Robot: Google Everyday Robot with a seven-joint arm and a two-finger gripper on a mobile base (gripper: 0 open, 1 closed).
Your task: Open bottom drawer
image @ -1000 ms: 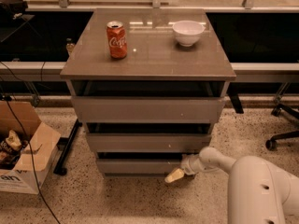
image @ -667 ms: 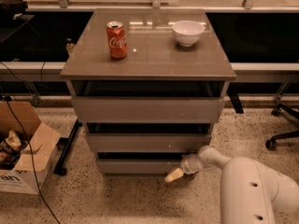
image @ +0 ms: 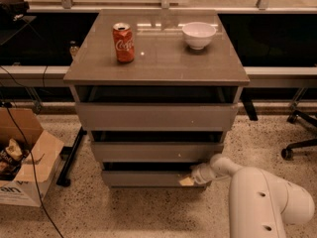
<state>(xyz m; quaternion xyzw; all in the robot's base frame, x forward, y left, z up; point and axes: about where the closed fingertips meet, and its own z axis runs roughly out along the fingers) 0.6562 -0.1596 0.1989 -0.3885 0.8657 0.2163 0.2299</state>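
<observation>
The bottom drawer (image: 143, 178) is the lowest, slimmest grey-brown front of three in the cabinet, with a dark gap above it. The middle drawer (image: 156, 151) and the tall top drawer (image: 156, 116) sit above it. My gripper (image: 190, 178) is at the right end of the bottom drawer's front, its yellowish tip against the panel's upper edge. My white arm (image: 262, 202) reaches in from the lower right.
A red cola can (image: 123, 43) and a white bowl (image: 198, 34) stand on the cabinet top (image: 158, 63). An open cardboard box (image: 25, 157) sits on the floor at left, with cables beside it. An office chair base (image: 299, 143) is at right.
The gripper has moved down and closer to the bottom drawer's front, at its right end. The drawers look unchanged.
</observation>
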